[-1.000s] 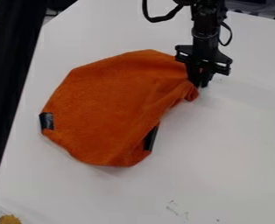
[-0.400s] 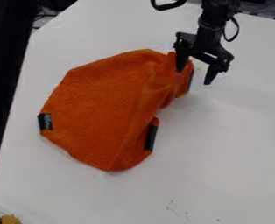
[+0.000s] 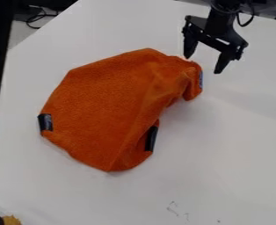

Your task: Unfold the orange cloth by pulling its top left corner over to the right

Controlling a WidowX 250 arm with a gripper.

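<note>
The black gripper [image 3: 202,65] hangs at the upper right, just above and beside the cloth's upper right corner. Its two fingers stand wide apart with nothing held between them. An orange cloth [image 3: 108,103] lies rumpled across the middle left, its upper right end bunched into a fold with a small blue tag [image 3: 200,80] on its edge. A black label [image 3: 45,122] is on the cloth's left edge, and a black strip [image 3: 151,139] is on its lower right edge.
White table [image 3: 223,154] lies under the cloth, with small dark marks near the bottom. A dark upright bar runs down the left edge. A yellow fuzzy thing [image 3: 11,220] sits at the bottom left corner, and cables [image 3: 38,16] lie beyond the table's upper left edge.
The gripper has opened and let go of the cloth's upper right corner, then moved up and slightly right. The corner has settled into a loose fold.
</note>
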